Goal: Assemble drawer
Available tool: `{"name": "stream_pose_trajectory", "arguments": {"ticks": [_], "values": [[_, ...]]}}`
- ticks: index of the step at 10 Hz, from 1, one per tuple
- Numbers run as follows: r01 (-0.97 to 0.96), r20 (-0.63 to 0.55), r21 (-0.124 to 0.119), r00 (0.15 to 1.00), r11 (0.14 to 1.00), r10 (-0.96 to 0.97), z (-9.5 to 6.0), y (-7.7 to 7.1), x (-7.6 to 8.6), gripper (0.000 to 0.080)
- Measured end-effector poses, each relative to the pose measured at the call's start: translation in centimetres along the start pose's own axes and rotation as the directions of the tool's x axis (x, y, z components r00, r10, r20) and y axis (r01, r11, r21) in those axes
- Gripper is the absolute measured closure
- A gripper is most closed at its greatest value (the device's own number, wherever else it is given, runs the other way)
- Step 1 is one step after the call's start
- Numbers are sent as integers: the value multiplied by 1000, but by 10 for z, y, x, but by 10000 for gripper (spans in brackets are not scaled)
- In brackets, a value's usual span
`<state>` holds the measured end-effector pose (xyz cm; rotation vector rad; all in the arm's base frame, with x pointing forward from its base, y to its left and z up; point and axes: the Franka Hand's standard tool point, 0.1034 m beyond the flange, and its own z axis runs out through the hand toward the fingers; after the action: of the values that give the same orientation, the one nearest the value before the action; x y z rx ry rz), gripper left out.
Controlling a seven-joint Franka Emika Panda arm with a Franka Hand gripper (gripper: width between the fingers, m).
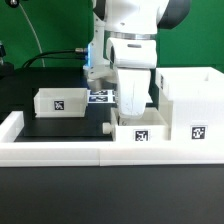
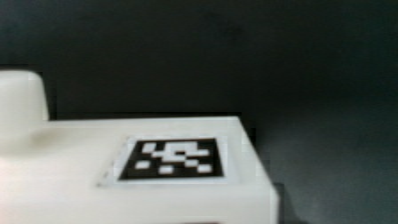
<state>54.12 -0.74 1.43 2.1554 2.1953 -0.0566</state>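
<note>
Alignment between the gripper (image 1: 130, 116) and the front tray (image 1: 140, 133) is what the coming move turns on. The tray sits directly beneath the hand at the middle of the table's (image 1: 70, 125) front edge, pressed close to the border wall (image 1: 60, 150), with its long side running along that edge. The gripper hangs straight down over the tray's end toward the exterior view's left, so the body of the tray extends away from it toward the housing (image 1: 185, 100) at the front right corner. Tray and housing stand just beside each other; whether they touch I cannot tell. In the wrist view a marker tag (image 2: 175, 160) on a white face fills the foreground, very near the camera, which suggests the hand is low over the part. The fingertips are hidden behind the hand and the tray wall, so I cannot tell how wide they stand or whether they hold anything. The second tray (image 1: 58, 101) rests well apart toward the left edge, and the marker board (image 1: 103, 97) lies behind the arm.
</note>
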Motion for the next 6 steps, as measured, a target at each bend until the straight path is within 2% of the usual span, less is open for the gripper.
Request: {"name": "stream_pose_trajectory", "arguments": {"ticks": [1,3,6], "values": [[0,-1,-4,1000,1000,0,-1,2,2,757],[-10,-1,9,1000,1000,10,1,1,5,757],[-16,0,10,1000,1000,16,1,0,3,757]]}}
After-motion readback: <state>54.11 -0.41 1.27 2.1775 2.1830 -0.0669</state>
